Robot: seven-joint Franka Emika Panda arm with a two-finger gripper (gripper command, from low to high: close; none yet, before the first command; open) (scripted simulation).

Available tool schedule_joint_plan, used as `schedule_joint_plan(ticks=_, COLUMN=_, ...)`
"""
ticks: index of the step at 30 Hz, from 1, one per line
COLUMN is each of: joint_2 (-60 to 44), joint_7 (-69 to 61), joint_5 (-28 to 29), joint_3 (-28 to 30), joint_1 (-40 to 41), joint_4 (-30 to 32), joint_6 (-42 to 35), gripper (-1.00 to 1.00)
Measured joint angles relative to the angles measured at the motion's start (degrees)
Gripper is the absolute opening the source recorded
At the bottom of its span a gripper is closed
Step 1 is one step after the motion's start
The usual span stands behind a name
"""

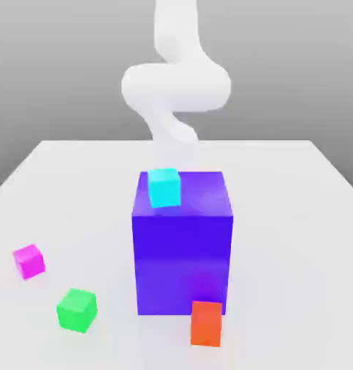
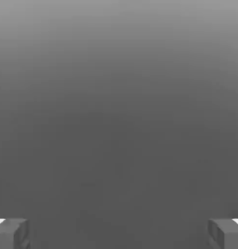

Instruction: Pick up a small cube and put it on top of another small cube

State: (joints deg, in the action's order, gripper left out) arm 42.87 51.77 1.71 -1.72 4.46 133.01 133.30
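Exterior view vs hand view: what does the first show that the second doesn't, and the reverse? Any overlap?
Exterior view: white robot arm, white tabletop, big blue-violet block with a small cyan cube seemingly on top, small magenta-pink cube, small green cube, small orange-red cube by the block's near side.
Hand view: open claw, its two grey fingers wide apart, nothing between them.
Both: parts of the same robot, plus a plain grey gradient.

Four small cubes (image 1: pixel 29 261), one big block (image 1: pixel 182 264), one arm (image 1: pixel 176 87).
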Motion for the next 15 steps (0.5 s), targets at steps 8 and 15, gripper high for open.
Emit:
schedule_joint_plan(ticks=8, joint_2=-9.8, joint_7=19.4, joint_5=5.8, joint_3=-4.5, joint_1=13.7, joint_4=3.9, joint_6=4.8, gripper=0.00)
schedule_joint_plan(ticks=15, joint_2=-18.4, joint_7=36.1, joint_5=10.9, joint_3=-6.6, joint_1=24.2, joint_4=7.2, joint_6=8.7, gripper=0.00)
